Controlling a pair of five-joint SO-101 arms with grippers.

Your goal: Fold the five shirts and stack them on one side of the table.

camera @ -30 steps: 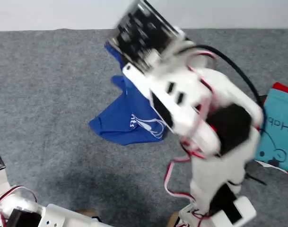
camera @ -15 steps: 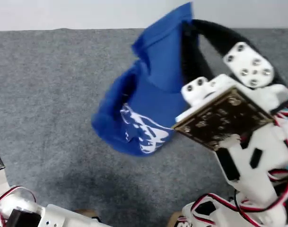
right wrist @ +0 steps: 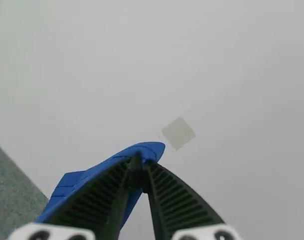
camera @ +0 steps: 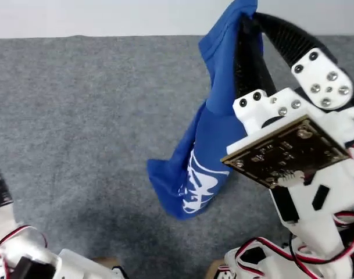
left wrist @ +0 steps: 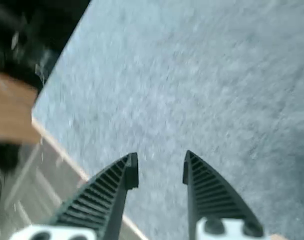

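A blue shirt with a white print hangs in the air from my right gripper, which is raised high at the back right and shut on the shirt's top edge. In the right wrist view the black fingers pinch the blue cloth against a pale wall. The shirt's lower end dangles just above the grey table. My left gripper stands open over bare grey table near its edge, holding nothing; its arm base sits at the front left.
The table's wooden edge runs close to the left gripper, with dark floor beyond. The right arm's white body and circuit board hide the table's right side.
The right arm swung up and back, lifting the blue shirt off the table; it now hangs higher and farther right. The left arm's base has barely shifted.
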